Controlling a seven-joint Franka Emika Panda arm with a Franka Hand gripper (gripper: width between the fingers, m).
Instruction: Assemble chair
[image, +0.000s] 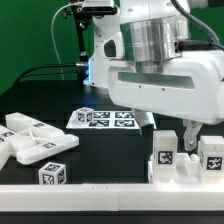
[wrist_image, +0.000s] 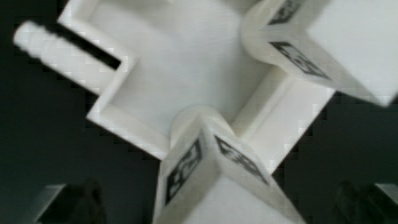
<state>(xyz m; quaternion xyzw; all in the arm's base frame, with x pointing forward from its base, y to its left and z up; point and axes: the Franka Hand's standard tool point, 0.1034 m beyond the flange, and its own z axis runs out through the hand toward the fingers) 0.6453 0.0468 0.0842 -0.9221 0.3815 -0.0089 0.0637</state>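
The arm (image: 165, 50) fills the far right of my exterior view and hides much of the black table (image: 110, 150) behind it. The chair (image: 170, 172) stands at the near right, partly built. Two tagged posts (image: 163, 152) rise from its base, and the right one runs to the frame edge. Loose chair pieces (image: 30, 140) lie at the near left, well apart from it. The marker board (image: 105, 118) lies farther back, near the middle. The gripper (image: 188, 138) hangs over the left post, released. In the blurred wrist view its dim fingers (wrist_image: 50, 200) stand wide of a tagged post, grasping nothing. I see a notched white panel (wrist_image: 178, 80) there, cropped at the top.
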